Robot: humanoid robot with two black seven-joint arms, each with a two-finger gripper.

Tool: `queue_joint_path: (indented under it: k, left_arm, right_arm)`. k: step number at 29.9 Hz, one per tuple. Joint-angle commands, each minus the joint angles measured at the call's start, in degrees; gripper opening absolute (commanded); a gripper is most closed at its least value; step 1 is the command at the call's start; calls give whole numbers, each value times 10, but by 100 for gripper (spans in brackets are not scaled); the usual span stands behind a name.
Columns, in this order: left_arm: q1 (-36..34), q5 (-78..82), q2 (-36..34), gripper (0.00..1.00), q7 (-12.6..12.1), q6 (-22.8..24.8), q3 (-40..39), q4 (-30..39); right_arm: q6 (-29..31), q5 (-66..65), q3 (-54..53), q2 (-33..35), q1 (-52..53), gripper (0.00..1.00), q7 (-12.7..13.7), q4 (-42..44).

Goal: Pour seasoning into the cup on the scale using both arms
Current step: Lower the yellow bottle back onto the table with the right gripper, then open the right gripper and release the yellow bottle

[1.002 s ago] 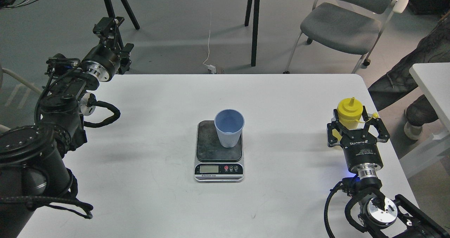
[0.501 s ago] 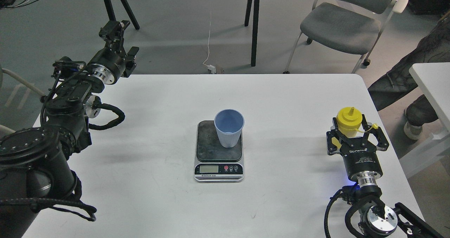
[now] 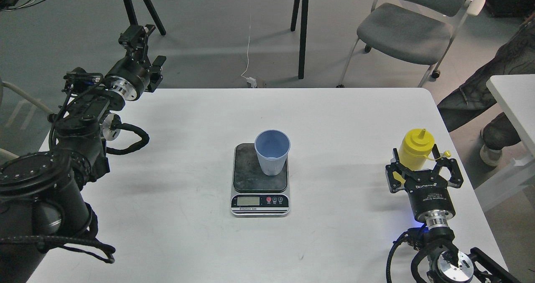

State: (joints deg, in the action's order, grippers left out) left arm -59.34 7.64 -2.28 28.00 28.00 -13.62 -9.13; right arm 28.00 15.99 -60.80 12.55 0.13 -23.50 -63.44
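The light-blue ribbed cup (image 3: 272,151) stands upright on the dark plate of the small digital scale (image 3: 250,178) at the table's middle. The yellow seasoning bottle (image 3: 414,148) with its pointed nozzle is upright near the table's right edge. My right gripper (image 3: 415,161) comes up from the near right, its two fingers set on either side of the bottle's upper body. My left gripper (image 3: 136,37) is raised past the table's far left corner, far from the cup; its fingers are too small and dark to tell apart.
The white table (image 3: 188,241) carries only the scale, cup and bottle. A grey chair (image 3: 407,32) and black table legs (image 3: 301,28) stand on the floor behind. A seated person's legs (image 3: 480,99) and a second white table (image 3: 516,103) are at the right.
My right gripper has lowered and opened wider around the bottle. My left arm dipped and shifted slightly right, then held still.
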Motion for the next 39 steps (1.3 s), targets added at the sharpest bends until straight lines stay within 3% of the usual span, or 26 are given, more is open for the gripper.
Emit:
queue_joint_path:
  k: [1,22,39]
  left_arm:
    - [0,0,-1,90,0,0,0,0]
    - [-1,-1,4,90,0,0,1,1]
    - [0,-2,12,90,0,0,0,1]
  right_arm:
    - [0,0,0,0,-4,93,0,-1]
    - [0,1,-5,20,-58,96,2,-16]
    - [0,1,-17,46,-94,96,3,-78]
